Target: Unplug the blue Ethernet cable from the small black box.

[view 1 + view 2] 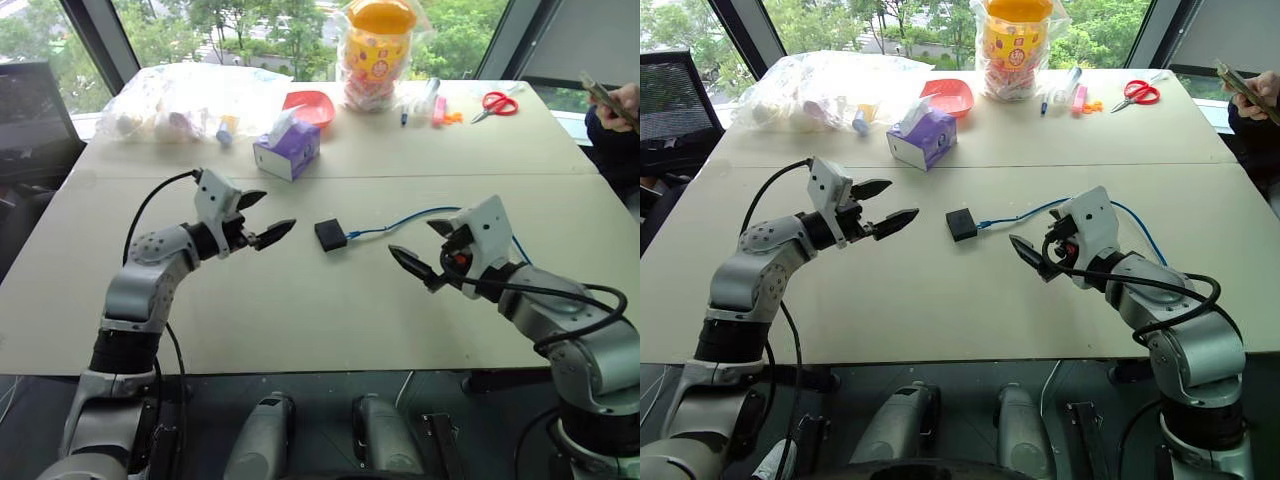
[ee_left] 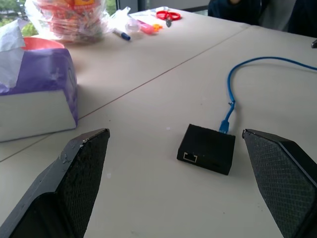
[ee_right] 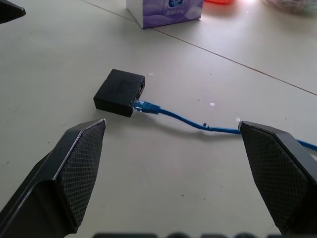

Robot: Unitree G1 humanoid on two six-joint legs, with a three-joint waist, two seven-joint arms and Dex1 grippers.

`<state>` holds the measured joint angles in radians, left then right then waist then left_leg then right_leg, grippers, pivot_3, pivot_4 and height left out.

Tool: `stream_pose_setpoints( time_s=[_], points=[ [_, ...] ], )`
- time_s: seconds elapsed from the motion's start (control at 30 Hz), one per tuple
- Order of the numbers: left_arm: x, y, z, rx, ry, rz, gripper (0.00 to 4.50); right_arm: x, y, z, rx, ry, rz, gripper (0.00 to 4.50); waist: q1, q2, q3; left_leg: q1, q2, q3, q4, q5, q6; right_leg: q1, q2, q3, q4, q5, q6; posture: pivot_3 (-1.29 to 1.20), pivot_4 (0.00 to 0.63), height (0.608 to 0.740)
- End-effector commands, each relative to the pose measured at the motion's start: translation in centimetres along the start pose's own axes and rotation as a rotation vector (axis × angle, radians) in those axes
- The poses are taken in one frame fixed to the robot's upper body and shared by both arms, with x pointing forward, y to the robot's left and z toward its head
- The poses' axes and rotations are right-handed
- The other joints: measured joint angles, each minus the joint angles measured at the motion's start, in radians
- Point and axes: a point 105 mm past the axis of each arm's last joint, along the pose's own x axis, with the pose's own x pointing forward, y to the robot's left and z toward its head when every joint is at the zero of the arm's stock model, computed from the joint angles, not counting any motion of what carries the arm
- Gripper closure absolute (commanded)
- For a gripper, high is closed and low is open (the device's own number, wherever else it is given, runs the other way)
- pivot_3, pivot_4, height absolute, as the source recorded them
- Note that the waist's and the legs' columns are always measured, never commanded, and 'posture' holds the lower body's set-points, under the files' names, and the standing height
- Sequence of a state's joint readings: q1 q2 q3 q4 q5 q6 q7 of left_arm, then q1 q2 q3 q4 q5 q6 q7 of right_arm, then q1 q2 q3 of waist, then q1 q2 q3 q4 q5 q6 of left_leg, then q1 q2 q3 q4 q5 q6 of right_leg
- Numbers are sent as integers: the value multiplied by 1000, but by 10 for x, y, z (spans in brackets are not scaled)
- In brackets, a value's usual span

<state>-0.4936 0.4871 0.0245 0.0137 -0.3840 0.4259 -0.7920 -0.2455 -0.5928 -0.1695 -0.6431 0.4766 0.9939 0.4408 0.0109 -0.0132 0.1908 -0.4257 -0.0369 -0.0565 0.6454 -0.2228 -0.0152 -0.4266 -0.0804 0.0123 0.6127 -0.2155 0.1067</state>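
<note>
We see a matte black small box (image 1: 330, 235) with a bright blue Ethernet cable (image 1: 405, 219) on the pale beige tabletop (image 1: 300, 310). Our left hand (image 1: 267, 216) and right hand (image 1: 425, 248) have black fingers whose pads (image 3: 79, 168) carry a fine cross-hatched pattern, on white and silver-grey housings. Further off stand a purple and white tissue box (image 1: 288, 149), a red bowl (image 1: 312, 104), red-handled scissors (image 1: 495, 103), and a jar with a yellow-orange lid (image 1: 378, 14).

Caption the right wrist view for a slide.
Open right hand faces the small black box with the blue cable plugged in.
</note>
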Motion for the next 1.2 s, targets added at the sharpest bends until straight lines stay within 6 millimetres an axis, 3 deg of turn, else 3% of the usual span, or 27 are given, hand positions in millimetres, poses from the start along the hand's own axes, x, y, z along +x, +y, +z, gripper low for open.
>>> stream_pose_setpoints(
  time_s=[0.03, 0.43, 0.8, 1.2],
  points=[
    [1, 1, 12, 17, -38, -19, 39, -2, -2, 10, -56, -27, 8, 0, 1, 0, 0, 0, 0, 0, 0, 0, 0, 0, 0, 0, 0, 0, 0, 0, 150, 740],
    [-2, -1, 13, 25, -28, -30, 39, -6, -17, 10, -109, 1, 3, 0, 1, 0, 0, 0, 0, 0, 0, 0, 0, 0, 0, 0, 0, 0, 0, 0, 150, 740],
    [-4, -1, 10, 13, 2, -58, 39, -10, -8, 14, -128, 4, 46, 0, 1, 0, 0, 0, 0, 0, 0, 0, 0, 0, 0, 0, 0, 0, 0, 0, 150, 740],
    [-13, -9, 7, -9, 75, -161, 39, -1, -7, 20, -143, -7, 105, 0, -1, 0, 0, 0, 0, 0, 0, 0, 0, 0, 0, 0, 0, 0, 0, 0, 150, 740]
  ],
)
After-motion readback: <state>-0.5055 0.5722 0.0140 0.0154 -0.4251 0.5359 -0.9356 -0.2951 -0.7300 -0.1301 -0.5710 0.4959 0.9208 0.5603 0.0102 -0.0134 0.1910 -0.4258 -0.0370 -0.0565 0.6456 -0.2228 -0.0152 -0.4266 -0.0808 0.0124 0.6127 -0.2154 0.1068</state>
